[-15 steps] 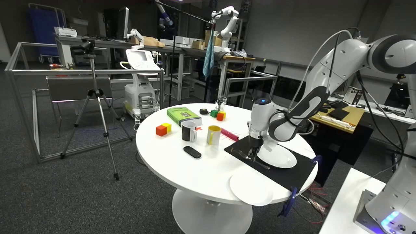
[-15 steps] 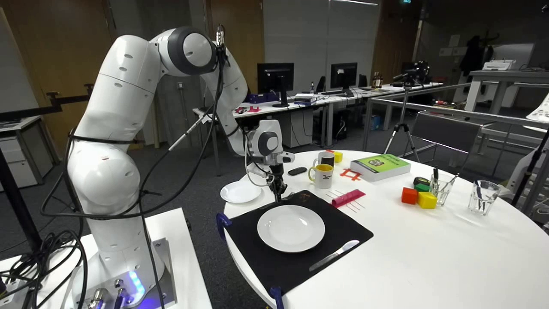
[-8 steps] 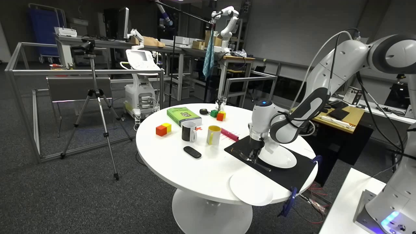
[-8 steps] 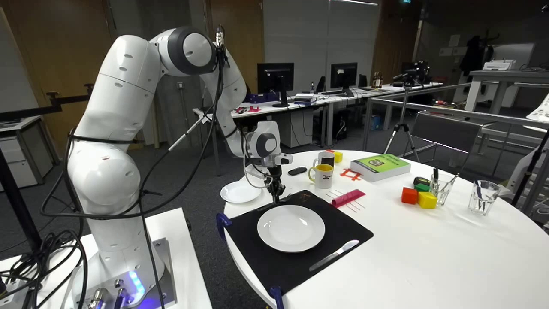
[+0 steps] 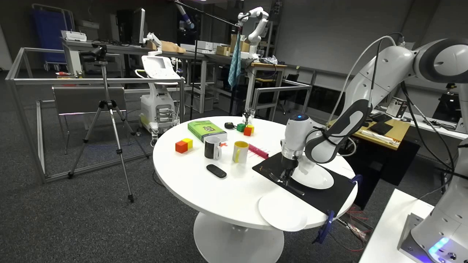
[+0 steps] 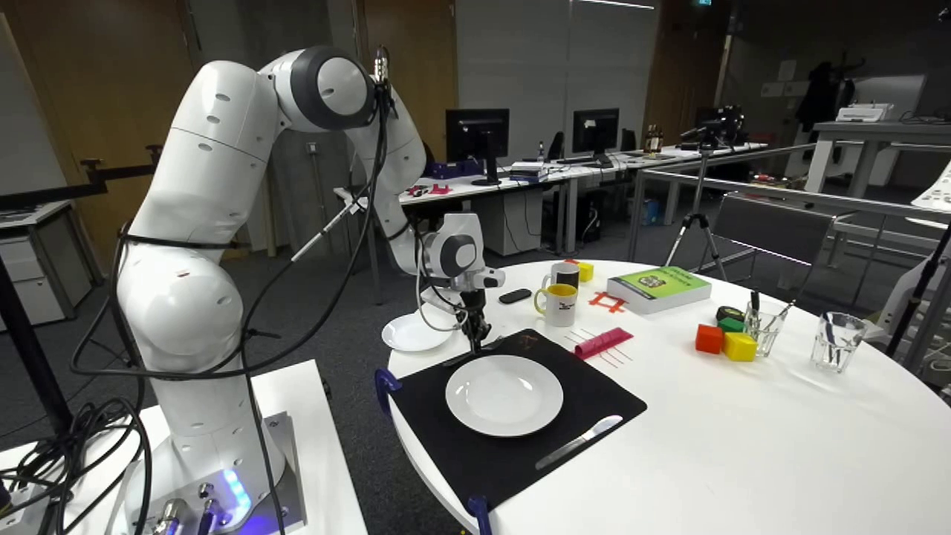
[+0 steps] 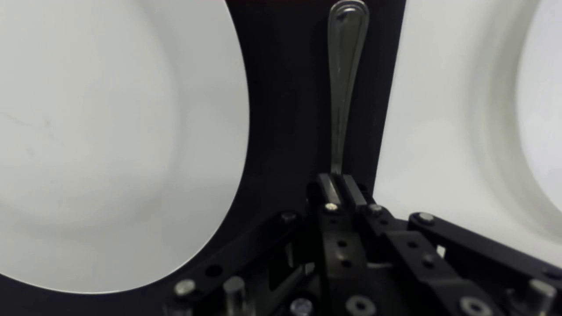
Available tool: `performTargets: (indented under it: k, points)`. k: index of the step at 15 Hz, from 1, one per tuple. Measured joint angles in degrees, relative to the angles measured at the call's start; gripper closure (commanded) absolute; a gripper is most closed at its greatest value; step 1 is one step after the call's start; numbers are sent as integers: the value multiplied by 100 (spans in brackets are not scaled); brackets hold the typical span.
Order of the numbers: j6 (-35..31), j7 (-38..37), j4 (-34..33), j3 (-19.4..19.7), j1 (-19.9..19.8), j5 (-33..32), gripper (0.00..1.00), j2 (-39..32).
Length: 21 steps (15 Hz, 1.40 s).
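Observation:
My gripper [image 7: 337,177] is shut on the thin neck of a silver metal utensil [image 7: 344,57]. The utensil's handle points away from the fingers in the wrist view. Its head is hidden there, but an exterior view [image 5: 275,178] shows the tines of a fork. The utensil lies along the edge strip of the black placemat [image 7: 285,87], between the white dinner plate [image 7: 109,109] and the mat's border. I cannot tell whether it touches the mat. In both exterior views the gripper [image 5: 286,179] points down beside the plate [image 6: 505,394].
A second white plate [image 5: 281,213] stands beside the mat. A knife [image 6: 579,443] lies beside the dinner plate. Two mugs [image 5: 240,151], a black remote [image 5: 216,171], a pink tube [image 6: 603,342], a green book [image 6: 657,286], blocks [image 6: 709,339] and glasses [image 6: 836,342] stand farther off. Blue clamps [image 5: 325,226] grip the table edge.
My gripper, shut on the utensil, has shifted slightly toward the robot's base along the mat. The utensil has moved and turned slightly with it. The plates and other things stay put.

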<state>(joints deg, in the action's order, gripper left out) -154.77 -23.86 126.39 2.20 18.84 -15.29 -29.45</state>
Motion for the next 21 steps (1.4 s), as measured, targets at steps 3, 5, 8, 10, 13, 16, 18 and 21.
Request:
performTargets:
  k: [3,5,8,10,13,16,18,21]
  points:
    - [-18,-4,7,0,-2,293,99,0]
    - [-20,-25,7,0,-2,417,99,0]
    - [-22,-60,7,0,-2,504,99,0]
    - [-22,-106,7,6,-2,507,99,0]
    - [-22,-128,12,40,0,506,99,1]
    - [-22,-127,21,85,1,490,99,2]
    - [-22,-123,26,104,1,473,99,3]
    - [-22,-113,33,117,1,431,68,3]
